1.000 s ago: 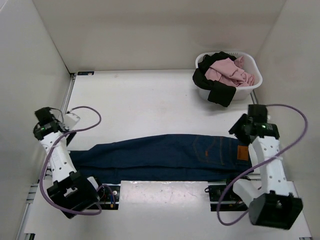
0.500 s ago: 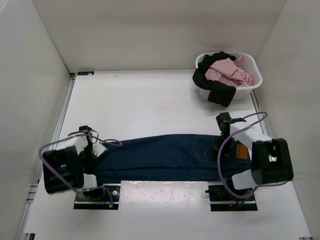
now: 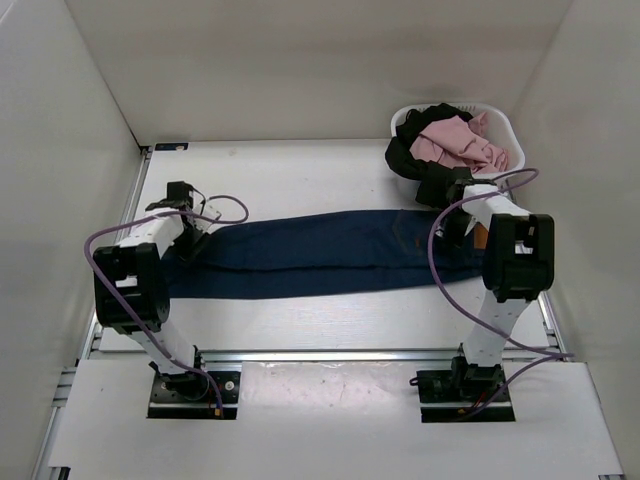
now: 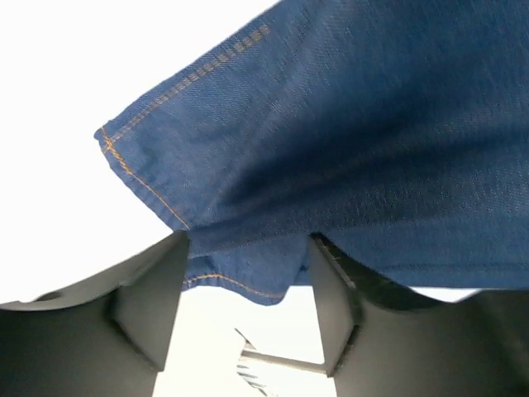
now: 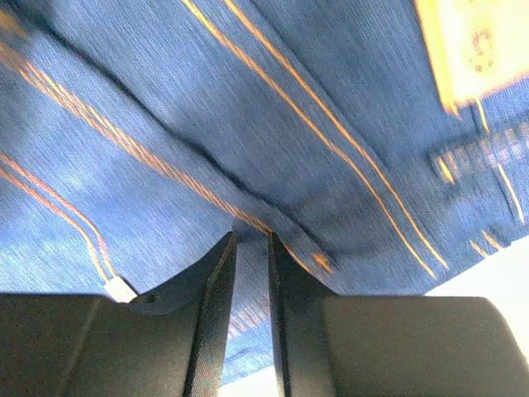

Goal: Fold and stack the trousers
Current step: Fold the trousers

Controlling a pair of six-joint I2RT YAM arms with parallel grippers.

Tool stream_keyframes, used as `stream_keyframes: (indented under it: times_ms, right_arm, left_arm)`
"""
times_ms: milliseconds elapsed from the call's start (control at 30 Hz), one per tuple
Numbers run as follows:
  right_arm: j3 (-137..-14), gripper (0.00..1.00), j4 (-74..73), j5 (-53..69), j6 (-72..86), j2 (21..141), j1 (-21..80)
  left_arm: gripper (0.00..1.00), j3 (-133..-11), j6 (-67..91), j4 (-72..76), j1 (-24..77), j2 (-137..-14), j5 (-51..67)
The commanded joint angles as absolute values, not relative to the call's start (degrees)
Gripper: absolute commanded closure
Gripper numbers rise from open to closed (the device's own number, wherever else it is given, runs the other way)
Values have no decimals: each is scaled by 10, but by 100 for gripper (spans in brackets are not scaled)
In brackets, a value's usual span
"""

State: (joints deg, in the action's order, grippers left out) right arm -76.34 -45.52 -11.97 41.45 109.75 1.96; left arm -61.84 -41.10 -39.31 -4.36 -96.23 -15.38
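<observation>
The dark navy trousers [image 3: 320, 255] lie stretched left to right across the middle of the table, legs folded together, waist on the right. My left gripper [image 3: 195, 235] is at the leg hems. In the left wrist view [image 4: 248, 240] its jaws stand fairly wide with a bunched fold of hem [image 4: 240, 265] between them. My right gripper [image 3: 455, 215] is at the waist end. In the right wrist view [image 5: 250, 240] its jaws are nearly together, just over the denim [image 5: 248, 124] next to the tan waist patch [image 5: 471, 50].
A white basket [image 3: 517, 150] stands at the back right, just behind my right gripper. It holds a pink garment [image 3: 455, 140] and a black garment [image 3: 440, 185] that hangs over its front rim. Walls close the table on the left, back and right.
Both grippers came down onto the ends of the trousers at the near edge, closed on them, and carried them away from the bases toward the table's middle.
</observation>
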Motion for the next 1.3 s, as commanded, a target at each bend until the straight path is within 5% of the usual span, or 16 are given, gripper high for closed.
stream_keyframes:
  times_ms: [0, 200, 467, 667, 1100, 1267]
  right_arm:
    - [-766, 71, -451, -101, 376, 1070, 19]
    - [-716, 48, -482, -71, 357, 953, 19]
    - [-656, 45, -487, -48, 351, 875, -68]
    - [-656, 45, -487, -42, 333, 894, -112]
    - [-667, 45, -451, -56, 344, 948, -163]
    - [-707, 46, -426, -62, 364, 1007, -163]
  left_arm:
    - [28, -639, -396, -461, -54, -939, -121]
    - [11, -663, -463, -520, -111, -901, -120]
    - [10, -722, -523, -508, -280, -987, -82]
    - [11, -714, -543, -508, -298, -1024, -44]
    - [31, -758, -504, -551, -300, -1067, 52]
    - [68, -758, -498, -557, -294, -1079, 52]
